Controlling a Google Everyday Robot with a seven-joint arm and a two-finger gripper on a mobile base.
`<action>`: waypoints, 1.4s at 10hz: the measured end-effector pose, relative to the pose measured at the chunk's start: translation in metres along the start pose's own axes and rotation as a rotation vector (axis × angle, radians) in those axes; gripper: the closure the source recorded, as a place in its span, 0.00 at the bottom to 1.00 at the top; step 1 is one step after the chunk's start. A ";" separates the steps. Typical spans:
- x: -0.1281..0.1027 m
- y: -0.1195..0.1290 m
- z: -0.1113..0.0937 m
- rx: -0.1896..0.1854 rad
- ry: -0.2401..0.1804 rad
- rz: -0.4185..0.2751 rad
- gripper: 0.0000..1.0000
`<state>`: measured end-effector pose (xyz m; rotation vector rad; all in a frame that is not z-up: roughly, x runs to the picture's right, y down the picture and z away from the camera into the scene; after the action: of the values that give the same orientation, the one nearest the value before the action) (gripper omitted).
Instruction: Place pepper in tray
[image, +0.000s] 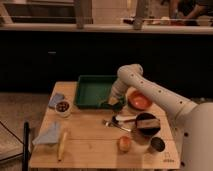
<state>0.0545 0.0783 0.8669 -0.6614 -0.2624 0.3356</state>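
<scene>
The dark-green tray (92, 90) lies at the back middle of the wooden table. My gripper (114, 100) hangs from the white arm at the tray's front right corner, just over its rim. It is shut on the small dark-green pepper (113, 102), which shows at the tip, partly hidden by the fingers. The tray's inside looks bare.
An orange bowl (140, 100) stands right of the gripper. A black bowl (148, 123), a metal cup (157, 145), a round orange-red fruit (124, 143) and cutlery (116, 122) lie in front. A long yellow stick (62, 145), blue cloths (49, 134) and a small bowl (63, 106) lie left.
</scene>
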 end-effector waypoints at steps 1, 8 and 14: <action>-0.005 -0.004 -0.003 0.014 -0.005 -0.008 0.80; -0.086 -0.070 -0.022 0.121 -0.076 -0.067 0.20; -0.068 -0.085 -0.008 0.126 -0.126 -0.011 0.20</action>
<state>0.0133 -0.0151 0.9065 -0.5149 -0.3618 0.3807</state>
